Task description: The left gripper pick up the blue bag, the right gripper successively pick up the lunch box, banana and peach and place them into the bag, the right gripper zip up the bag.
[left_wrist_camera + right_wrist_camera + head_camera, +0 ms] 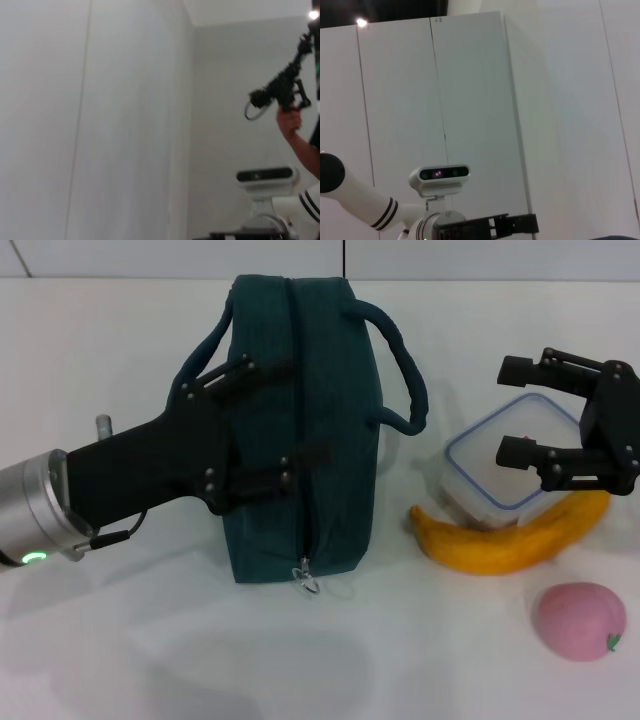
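Observation:
The blue bag (330,430) stands in the middle of the white table (100,340), its top zipper line running front to back and the zipper pull (306,576) at the near end. My left gripper (243,423) is over the bag's left half, fingers wide apart; I cannot tell whether they touch it. At the right, the clear lunch box (478,465) with a blue rim sits behind the yellow banana (500,545). The pink peach (580,620) lies nearest me. My right gripper (507,410) hangs open over the lunch box, with nothing between its fingers.
The bag's two dark handles (400,360) stick out to either side. The wrist views show white wall panels, the robot's arms with their wrist cameras and a person's arm (295,135) holding a black device.

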You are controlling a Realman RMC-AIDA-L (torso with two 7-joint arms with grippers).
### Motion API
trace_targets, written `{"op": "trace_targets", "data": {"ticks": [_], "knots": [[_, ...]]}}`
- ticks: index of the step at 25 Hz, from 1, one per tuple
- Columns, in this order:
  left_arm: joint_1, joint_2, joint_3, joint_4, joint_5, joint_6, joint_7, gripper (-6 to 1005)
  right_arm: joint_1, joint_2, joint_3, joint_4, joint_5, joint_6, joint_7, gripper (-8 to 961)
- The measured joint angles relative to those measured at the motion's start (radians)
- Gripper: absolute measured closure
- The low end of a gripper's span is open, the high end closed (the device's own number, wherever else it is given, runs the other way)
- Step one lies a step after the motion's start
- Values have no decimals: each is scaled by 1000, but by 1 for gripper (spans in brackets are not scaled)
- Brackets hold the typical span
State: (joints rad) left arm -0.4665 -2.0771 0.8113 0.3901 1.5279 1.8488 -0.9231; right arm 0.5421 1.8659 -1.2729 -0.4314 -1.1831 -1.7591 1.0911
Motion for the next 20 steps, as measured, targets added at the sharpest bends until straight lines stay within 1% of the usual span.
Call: {"op": "trace_targets", "data": {"ticks": [4, 13, 15, 17, 18, 20], "knots": [[-2, 1, -1, 15, 20, -1, 0, 120, 0, -1, 0, -18, -2, -1, 0, 83], [-5, -3, -6, 33, 8, -15, -21, 120, 3, 0, -4, -46, -15, -7, 3, 83], [-2, -1, -8, 58, -10, -18, -89, 121, -1, 1, -3, -46, -17, -8, 4, 83], [8, 3, -19, 114, -23, -36, -197, 121, -5, 1, -3, -46, -17, -8, 5, 83], [18, 6, -33, 161, -24, -61, -287, 122, -7, 1, -2, -46, -17, -8, 5, 83], [30, 8, -46, 199, -19, -100, -375, 123, -14, 2, -2, -46, -17, -9, 6, 83]]}}
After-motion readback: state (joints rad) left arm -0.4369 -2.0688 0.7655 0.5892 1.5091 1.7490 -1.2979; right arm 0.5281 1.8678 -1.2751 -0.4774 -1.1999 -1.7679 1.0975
